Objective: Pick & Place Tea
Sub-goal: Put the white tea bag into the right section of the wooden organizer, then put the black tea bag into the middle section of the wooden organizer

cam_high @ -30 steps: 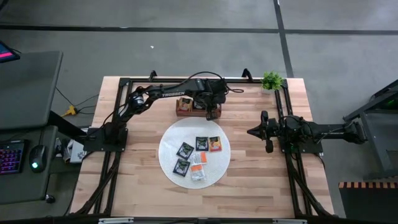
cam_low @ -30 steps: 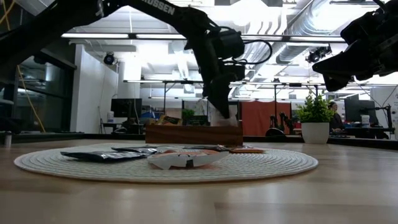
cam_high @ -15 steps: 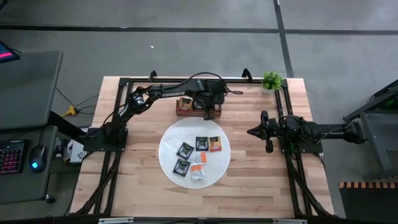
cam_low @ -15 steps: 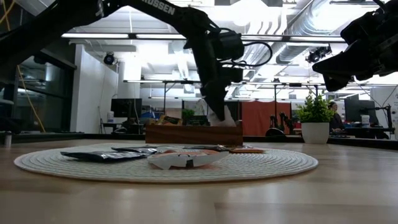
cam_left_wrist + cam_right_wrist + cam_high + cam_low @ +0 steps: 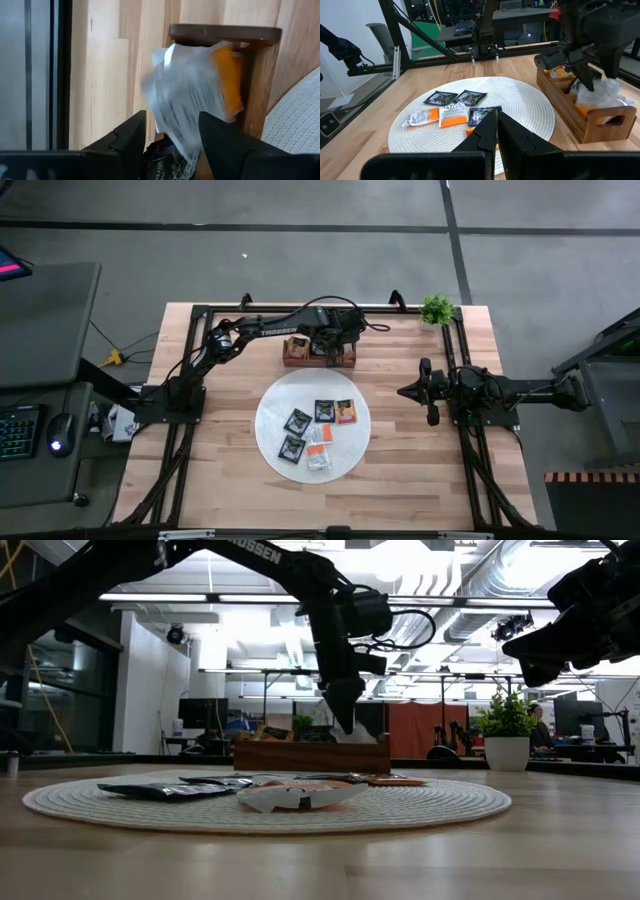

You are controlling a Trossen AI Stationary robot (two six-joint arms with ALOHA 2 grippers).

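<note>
My left gripper point(image 5: 172, 137) is open just above the right end compartment of the brown wooden tray point(image 5: 318, 352). A white-and-orange tea sachet point(image 5: 192, 95) shows blurred between and beyond its fingers, standing in that compartment point(image 5: 605, 95). Other sachets fill the tray's other compartments. Several sachets, black point(image 5: 323, 410), orange point(image 5: 345, 412) and white point(image 5: 318, 461), lie flat on the round white mat point(image 5: 275, 415). My right gripper point(image 5: 495, 125) is shut and hovers over the table's right side point(image 5: 405, 392), pointing at the mat.
A small potted plant point(image 5: 437, 310) stands at the table's far right corner. Black frame rails run along the far edge and both sides. Bare wood lies between the mat and the right arm and along the near edge.
My left gripper has opened over the tray's right end compartment and drawn slightly toward the far edge. The white-and-orange sachet has stayed down at the tray while the fingers opened.
</note>
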